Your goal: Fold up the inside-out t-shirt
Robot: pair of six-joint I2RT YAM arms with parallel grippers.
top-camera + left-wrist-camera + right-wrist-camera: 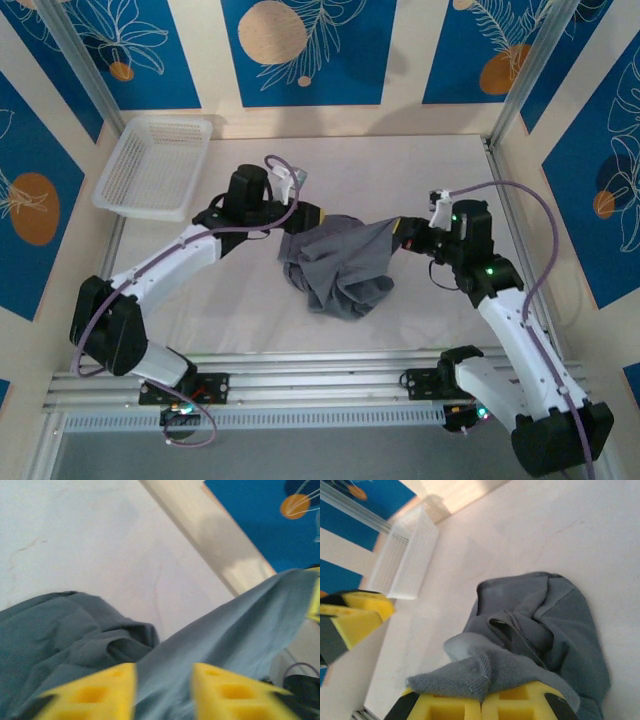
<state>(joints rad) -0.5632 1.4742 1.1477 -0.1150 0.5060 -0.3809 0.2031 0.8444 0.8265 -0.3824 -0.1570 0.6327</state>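
Smooth white tabletop (pixel 400 170), crumpled slate-grey t-shirt (pixel 340 265), rectangular mesh basket (pixel 150 170)

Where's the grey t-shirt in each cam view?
Top external: t-shirt bunched at mid-table, just below the picture's centre.
Left wrist: across the lower half, crumpled dark at left, a stretched sheet rising to the right edge.
Right wrist: centre to lower right, one edge reaching the bottom of the picture.
Shared landmark: white table; white mesh basket too in top external and right wrist.
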